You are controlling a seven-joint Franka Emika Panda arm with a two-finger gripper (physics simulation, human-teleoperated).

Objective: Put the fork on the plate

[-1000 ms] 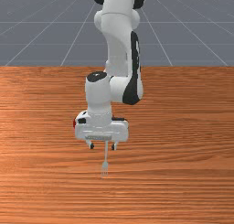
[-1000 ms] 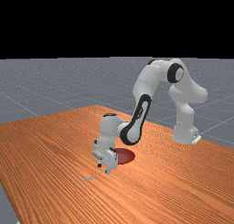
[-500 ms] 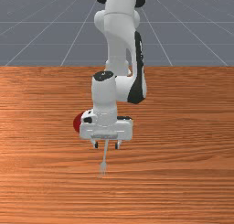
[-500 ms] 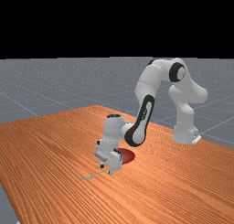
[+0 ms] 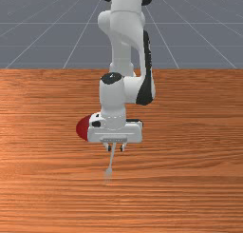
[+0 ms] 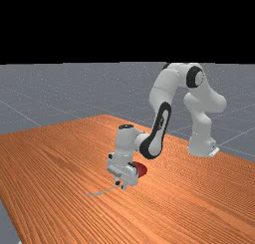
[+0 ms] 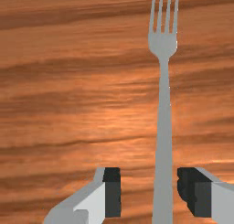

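Where the fork (image 7: 164, 118) lies: on the table (image 5: 190, 156), off the plate.
Fork alignment: in the front view, tines toward the bottom, handle leaning slightly toward the front view's right and running up under the gripper (image 5: 116, 148).
Jaws: apart, one on each side of the handle; in the wrist view, a gap is visible on both sides of it, the narrower one toward one jaw.
Gripper position: low over the table, pointing down, at the handle portion of the fork.
Plate (image 5: 82, 128): dark red, on the table, apart from the fork and nearer the table's arm-base edge; partly hidden by the gripper in the front view and the far view.
Arm (image 6: 163, 83): in the far view, extends from its base at the far view's right toward the left, bent downward.
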